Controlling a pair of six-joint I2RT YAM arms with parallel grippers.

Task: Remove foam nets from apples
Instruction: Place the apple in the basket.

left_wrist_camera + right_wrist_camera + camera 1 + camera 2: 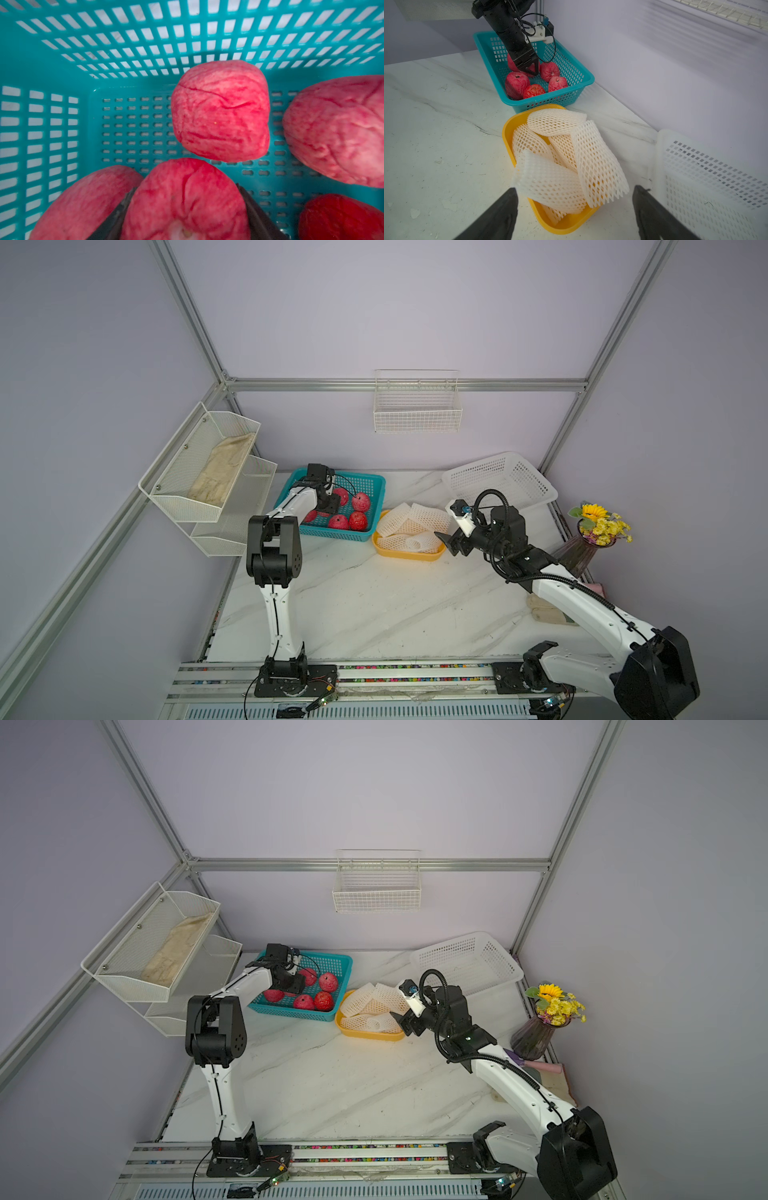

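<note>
Your left gripper (186, 188) is down inside the teal slotted plastic basket (336, 533) at 11 o'clock on the white marble tabletop (374, 605). Its jaws stand partway open and press on both sides of a bare, wrinkled red apple (182, 209). The other red apples (360, 502) lie around it on the basket floor, and every one you can see is uncovered. You can count five with certainty; your arm may hide a sixth.

The white foam nets (409, 522), soft diamond-mesh sleeves, are piled in the shallow yellow plastic tray (405, 554) at 12 o'clock, just beside the teal basket. They overlap too much to count, and one leans up over the tray's rim.

Your right gripper (575, 189) hovers at the 3 o'clock side of that tray with its jaws spread wide and nothing between them.

The white rigid lattice basket (498, 481) at 1 o'clock shows no netted fruit, and none lies on the tabletop.

By the look of it, the stripping is finished or all but finished. What seems left for you is to set the apple down among the rest, let go, and check the hidden corner for a last sleeve
</note>
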